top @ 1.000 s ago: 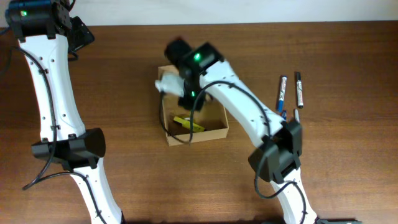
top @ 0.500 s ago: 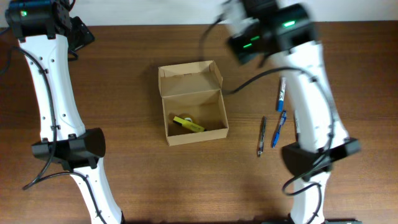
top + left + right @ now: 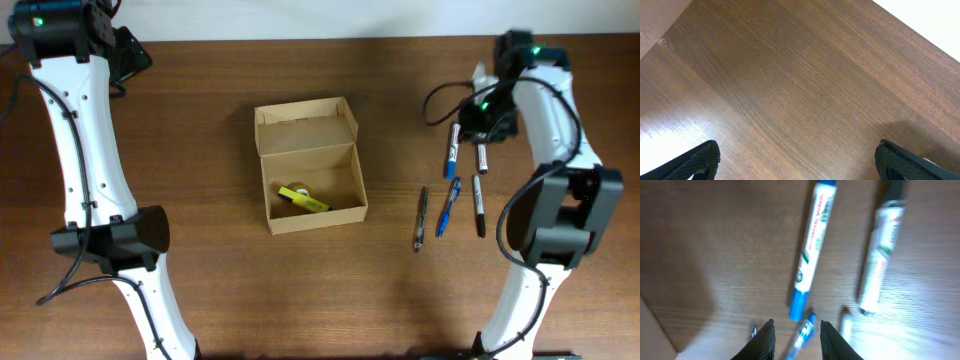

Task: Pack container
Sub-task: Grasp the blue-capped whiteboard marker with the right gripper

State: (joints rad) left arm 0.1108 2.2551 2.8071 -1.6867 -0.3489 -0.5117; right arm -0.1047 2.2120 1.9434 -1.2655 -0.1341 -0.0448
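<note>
**Clear lane mid-table, right side crowded**

Container (image 3: pixel 310 165) is open from above; its raised lid flap (image 3: pixel 305 118) blocks the far side and a yellow highlighter (image 3: pixel 303 198) takes part of the floor. A bare table (image 3: pixel 400 120) strip separates it from the pens. Blue marker (image 3: pixel 812 250), white marker (image 3: pixel 880 255) and thin pens (image 3: pixel 448 207) lie close together under the right gripper (image 3: pixel 796 330).

A: Overhead looks straight down at the brown wooden table (image 3: pixel 220 290), open tan cardboard box (image 3: pixel 335 180) near mid-frame, yeah?
B: Yep. Wrist cams point down, super close. The right one shares the blue-capped white marker (image 3: pixel 812 255) with overhead.
</note>
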